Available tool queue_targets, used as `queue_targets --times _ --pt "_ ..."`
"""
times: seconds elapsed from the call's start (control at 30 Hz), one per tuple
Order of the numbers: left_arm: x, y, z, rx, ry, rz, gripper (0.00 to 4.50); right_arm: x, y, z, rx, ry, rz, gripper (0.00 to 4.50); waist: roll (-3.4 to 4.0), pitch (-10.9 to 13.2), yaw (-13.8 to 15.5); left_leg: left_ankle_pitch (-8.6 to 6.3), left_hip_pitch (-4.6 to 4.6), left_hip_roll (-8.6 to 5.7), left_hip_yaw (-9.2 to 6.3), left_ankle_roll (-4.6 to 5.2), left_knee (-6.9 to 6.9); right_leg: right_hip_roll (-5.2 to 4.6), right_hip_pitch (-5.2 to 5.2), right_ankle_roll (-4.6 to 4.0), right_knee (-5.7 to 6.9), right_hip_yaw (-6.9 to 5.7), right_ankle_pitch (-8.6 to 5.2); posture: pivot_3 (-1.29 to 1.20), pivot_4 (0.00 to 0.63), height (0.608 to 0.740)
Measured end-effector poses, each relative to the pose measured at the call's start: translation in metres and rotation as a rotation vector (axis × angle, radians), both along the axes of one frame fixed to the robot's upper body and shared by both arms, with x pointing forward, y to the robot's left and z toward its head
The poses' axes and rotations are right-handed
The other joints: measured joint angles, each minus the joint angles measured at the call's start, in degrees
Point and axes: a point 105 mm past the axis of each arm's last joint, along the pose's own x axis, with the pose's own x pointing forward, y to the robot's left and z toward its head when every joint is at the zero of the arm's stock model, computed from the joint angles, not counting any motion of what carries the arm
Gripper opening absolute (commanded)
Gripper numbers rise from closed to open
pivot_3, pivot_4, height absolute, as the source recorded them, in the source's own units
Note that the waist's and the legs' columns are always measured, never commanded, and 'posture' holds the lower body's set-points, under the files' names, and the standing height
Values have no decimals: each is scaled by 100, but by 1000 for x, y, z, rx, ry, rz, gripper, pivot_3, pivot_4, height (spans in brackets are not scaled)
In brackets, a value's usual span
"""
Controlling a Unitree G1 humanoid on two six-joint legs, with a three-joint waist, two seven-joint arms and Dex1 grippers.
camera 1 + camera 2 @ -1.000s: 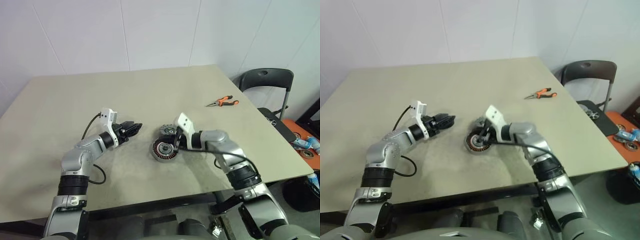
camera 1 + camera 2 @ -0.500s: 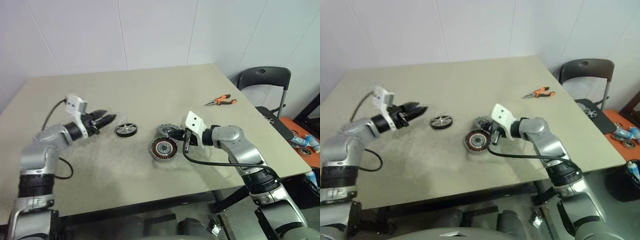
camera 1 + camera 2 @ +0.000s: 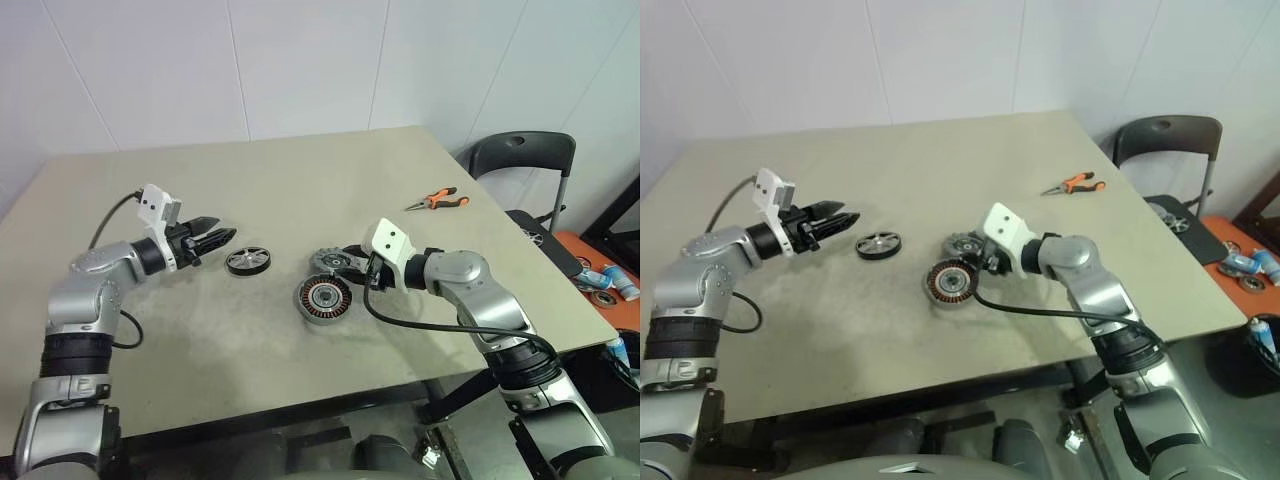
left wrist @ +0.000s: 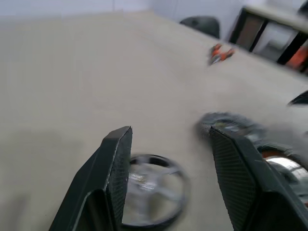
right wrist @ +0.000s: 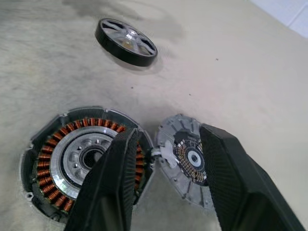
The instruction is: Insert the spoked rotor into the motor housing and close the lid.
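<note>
The spoked rotor [image 3: 248, 260], a flat wheel with silver spokes and a dark rim, lies on the table just beyond my left gripper [image 3: 222, 239]. That gripper is open and holds nothing; in its wrist view the rotor [image 4: 154, 190] sits low between the fingers [image 4: 115, 168]. The motor housing [image 3: 323, 298] stands open-topped, showing its copper windings [image 5: 53, 144] and silver hub. The lid [image 3: 330, 262] lies touching its far side. My right gripper [image 3: 362, 272] is open next to the lid [image 5: 185, 154] and housing, gripping nothing.
Orange-handled pliers [image 3: 437, 201] lie at the table's far right. A dark chair [image 3: 520, 160] stands off the right edge. Bare tabletop [image 3: 250, 180] stretches behind the parts.
My left gripper has drawn back to the left, uncovering the rotor on the table. The right wrist has rolled beside the housing. The camera has shifted.
</note>
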Motion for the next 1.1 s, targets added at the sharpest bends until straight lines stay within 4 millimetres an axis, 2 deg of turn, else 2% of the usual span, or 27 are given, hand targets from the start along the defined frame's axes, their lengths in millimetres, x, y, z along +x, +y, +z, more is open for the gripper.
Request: queue_targets --times 0.1,0.2,0.33,0.4,0.57,0.7,0.83,0.97,1.1 --pt "-7 5 -1 -252 111 96 2688 -5 -1 -6 -1 13 -8 2185 0 0 -4 8 1 0 -2 14 6 1 4 16 1 0 9 0 0 740" --pt "-24 15 -16 -449 245 206 2688 -8 -5 -12 -6 33 -22 2185 -1 0 -2 8 14 0 -2 14 14 3 17 24 2 1 13 0 0 740" --pt "-58 3 -46 -576 406 258 2688 -8 -4 -11 -7 23 -21 2185 -11 -7 27 -1 30 0 -2 -1 18 3 34 20 1 5 11 0 0 740" --pt "-66 -4 -54 -614 460 274 2688 -9 -3 -12 -12 23 -16 2185 -18 -8 86 -1 37 0 -5 -2 22 3 25 4 1 3 4 0 0 740" --pt "-60 -3 -44 -618 442 327 2688 -7 2 -13 -16 23 -9 2185 -18 -9 151 -2 65 0 -3 -3 19 5 41 -8 -6 5 11 0 0 740" --pt "-42 2 -45 -623 435 380 2688 -6 5 -14 -16 19 4 2185 -18 -9 159 -1 66 0 -3 -4 19 11 41 -9 -7 5 12 0 0 740" --pt "-28 -4 -52 -571 465 380 2688 -6 4 -16 -24 18 -1 2185 -19 -10 151 -1 65 -2 -1 -4 18 22 39 -10 -14 19 12 0 0 740" --pt "-25 -9 -61 -550 501 369 2688 -5 2 -17 -31 15 -11 2185 -21 -11 134 -1 46 -2 3 -4 5 22 29 -10 -15 26 13 0 0 740" --pt "-25 -4 -66 -529 520 378 2688 -7 -1 -22 -36 30 -26 2185 -21 -11 139 -1 44 1 2 -5 3 22 23 -11 -13 27 12 0 0 740"
